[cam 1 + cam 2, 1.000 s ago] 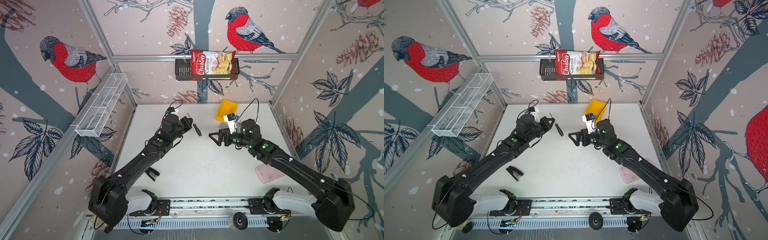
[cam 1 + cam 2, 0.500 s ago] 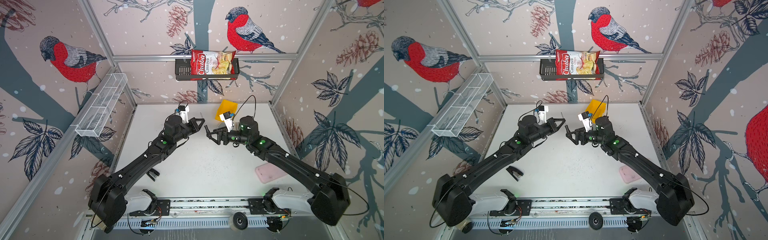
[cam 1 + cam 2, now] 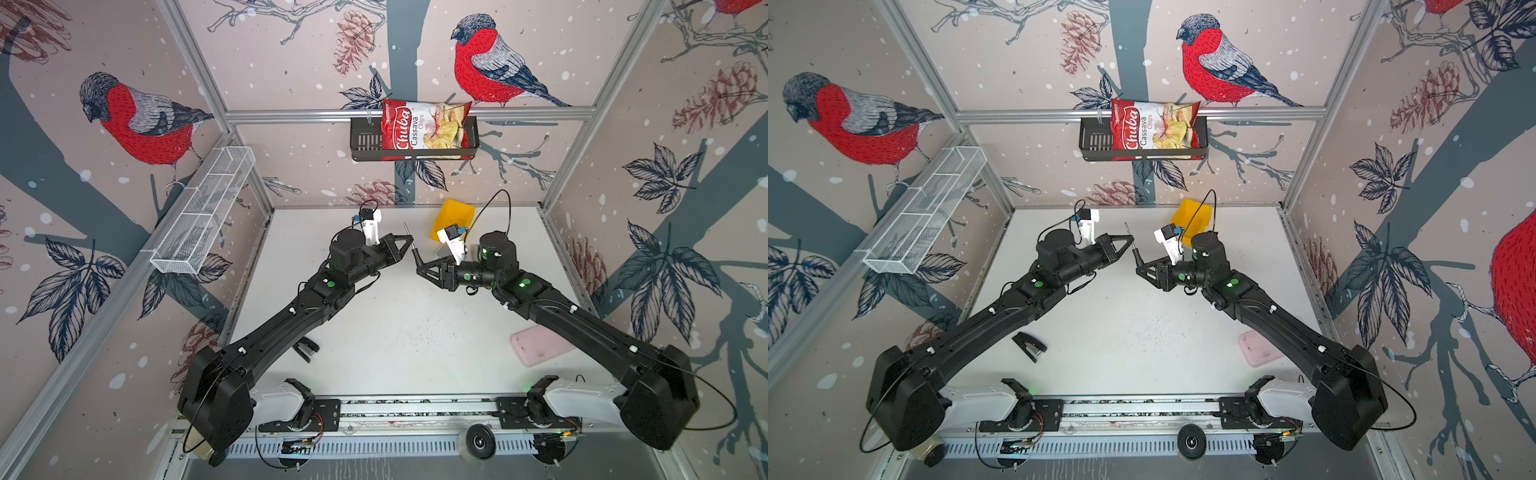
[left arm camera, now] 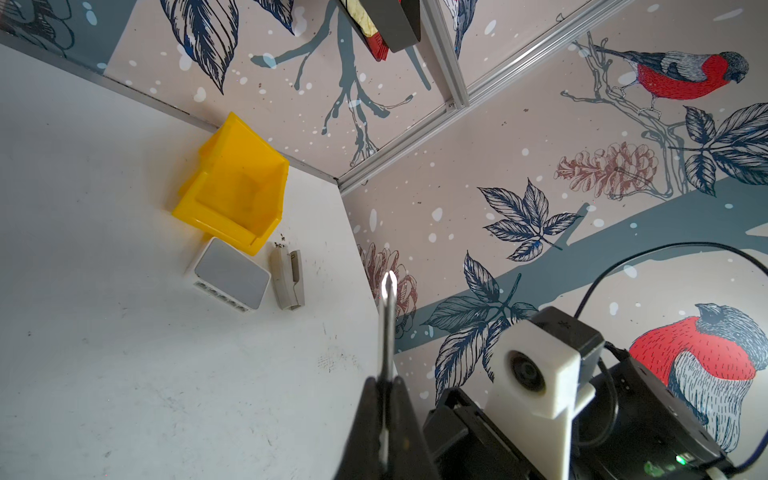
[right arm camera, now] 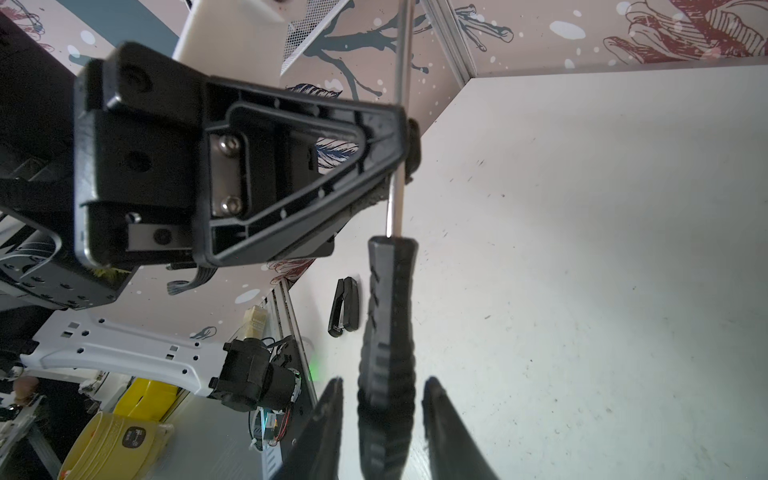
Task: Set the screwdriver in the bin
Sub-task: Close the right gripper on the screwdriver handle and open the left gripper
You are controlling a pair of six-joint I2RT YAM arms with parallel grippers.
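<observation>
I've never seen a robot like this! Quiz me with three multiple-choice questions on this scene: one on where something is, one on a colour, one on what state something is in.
1. Where does the yellow bin stand?
A) at the far edge of the table
B) hung on a wall
C) at the table's near edge

2. What colour is the handle of the screwdriver?
A) red
B) black
C) yellow

3. What is the screwdriver's state?
A) lying on the table
B) inside the bin
C) held in the air by the left gripper

Answers:
1 A, the bin sits on the tabletop near the back corner.
2 B, the ribbed handle shows black in the right wrist view.
3 C, the left jaws are shut on its metal shaft, clear of the table.
</observation>
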